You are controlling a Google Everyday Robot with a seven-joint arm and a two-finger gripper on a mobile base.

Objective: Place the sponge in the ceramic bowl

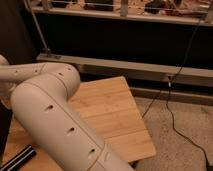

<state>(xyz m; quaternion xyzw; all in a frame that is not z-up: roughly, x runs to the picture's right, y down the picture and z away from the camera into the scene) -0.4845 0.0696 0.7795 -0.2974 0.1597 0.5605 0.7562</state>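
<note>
**A:** Looking for the sponge, I find no blue block anywhere in view. The arm (55, 125) covers much of the view from 6 to 9 o'clock, and the sponge may lie behind it.

**B:** And the ceramic bowl?

**A:** It is hidden too, or outside the picture. Whether the sponge sits in it or beside it, I cannot tell.

**B:** The jaws?

**A:** They are out of sight. The forearm runs from the elbow toward 9 o'clock and leaves the picture there, so the jaws must be past that edge. They stand part open, but whether they hold anything, I cannot tell.

**B:** What does show?

**A:** Bare wooden surface (115, 115) from the centre toward 4 o'clock, a dark bar (17, 157) at 7 o'clock, and a black cable (175, 107) trailing over the floor at 3 o'clock.

**B:** Which step, then?

**A:** As I judge it, the arm is working over the 9 o'clock side of the surface. That fits a reach for the sponge just as well as a release over the bowl. Either way, the next move needs the jaws lined up squarely over their target, with the arm kept clear of the surface.
</note>
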